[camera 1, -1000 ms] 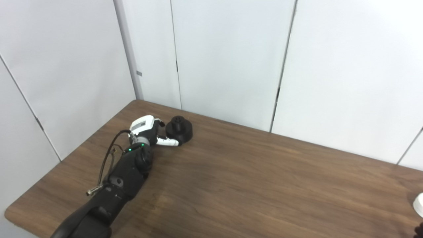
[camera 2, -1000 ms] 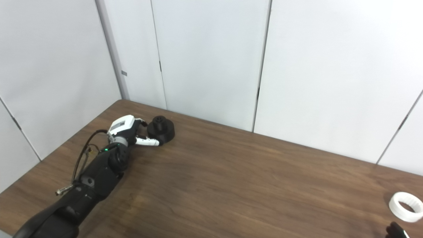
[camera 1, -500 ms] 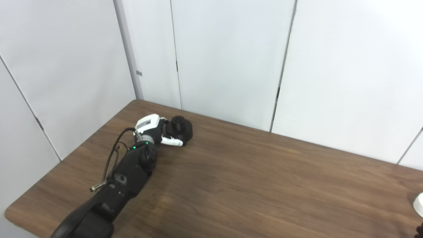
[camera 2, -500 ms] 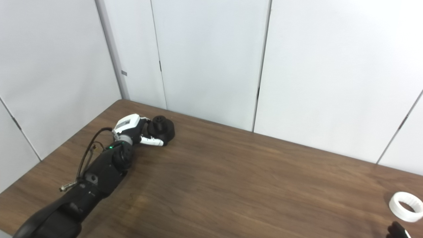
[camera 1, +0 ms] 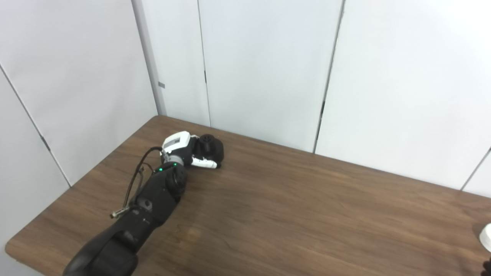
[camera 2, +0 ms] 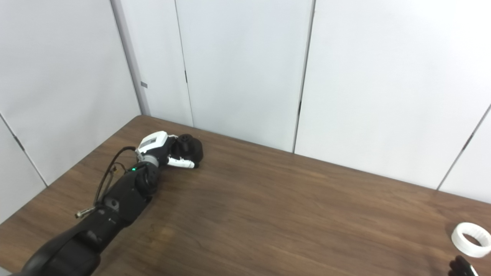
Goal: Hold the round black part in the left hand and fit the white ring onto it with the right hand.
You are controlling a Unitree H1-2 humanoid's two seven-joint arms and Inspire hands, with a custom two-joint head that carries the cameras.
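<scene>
- 2 arms enter from the bottom edge, though only the left one reaches far into the scene, stretching across the brown wooden table (camera 2: 276,214) toward its far left corner.
- Left hand (camera 1: 183,150), white-backed with a black wrist, is pressed against the round black part (camera 1: 211,147), fingers on its far side and a white thumb (camera 1: 205,163) lying along its near side; the hand wraps the part, which sits on the tabletop.
- Green lights glow on the left forearm (camera 2: 130,189) just behind the wrist, and a black cable (camera 1: 134,184) loops along its outer side.
- White ring (camera 2: 470,239) lies flat on the table near the right edge, well apart from the black part; the left eye view catches only a sliver of it.
- Right hand (camera 2: 460,267) shows only as a dark tip at the bottom right corner, just beside the ring and not touching it; whether it is spread or clenched cannot be told.
- White wall panels (camera 1: 268,65) with dark seams stand behind the table.
</scene>
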